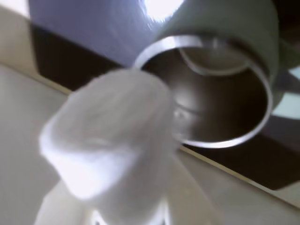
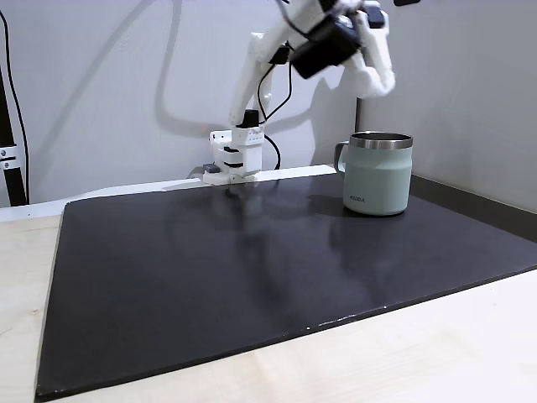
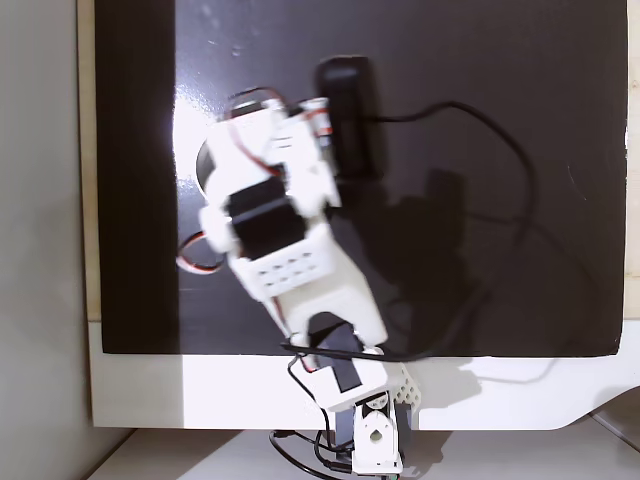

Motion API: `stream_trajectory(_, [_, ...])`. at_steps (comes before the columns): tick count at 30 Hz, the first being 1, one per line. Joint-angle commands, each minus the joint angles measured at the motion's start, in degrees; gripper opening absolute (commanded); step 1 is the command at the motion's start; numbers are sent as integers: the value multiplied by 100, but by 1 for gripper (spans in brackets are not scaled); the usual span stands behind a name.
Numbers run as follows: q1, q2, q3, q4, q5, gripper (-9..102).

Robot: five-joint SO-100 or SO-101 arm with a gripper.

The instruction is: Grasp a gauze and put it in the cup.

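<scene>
Now the gripper [image 1: 117, 206], pinching the gauze [image 1: 105, 145] at lower left of the wrist view, has the cup [image 1: 243, 28] mouth just up-right.

A black mat [image 2: 252, 269] covers most of a pale wood table [image 2: 436, 353], whose bare top shows along the near edge and at the left in a fixed view. A white board [image 3: 200, 390] lies along the mat's far edge. Behind the table stands a plain light grey wall [image 2: 109, 84], crossed by soft curved shadows. A thin black cable [image 2: 18, 101] hangs down the wall at the far left. From above in a fixed view, the mat shows a bright glare patch [image 3: 195, 130] and dark branching shadows [image 3: 480, 250] to the right, with wood strips at both sides.
</scene>
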Motion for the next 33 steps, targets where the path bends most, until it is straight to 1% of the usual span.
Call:
stream_trajectory(1, [-413, 79, 88, 18, -123, 0])
stream_trajectory(8, [-914, 149, 932, 26, -281, 0])
stream_trajectory(14, [-896, 229, 1310, 26, -264, 0])
stream_trajectory(20, [-817, 220, 1336, 26, -246, 1])
stream_trajectory(21, [-817, 220, 1327, 26, -246, 3])
stream_trajectory(22, [-817, 220, 1327, 26, -246, 8])
stream_trajectory(25, [-835, 229, 1354, 26, -246, 26])
stream_trajectory(27, [-853, 255, 1397, 26, -246, 35])
stream_trajectory(30, [-914, 290, 1459, 26, -246, 41])
stream_trajectory(33, [-949, 308, 1485, 26, -246, 42])
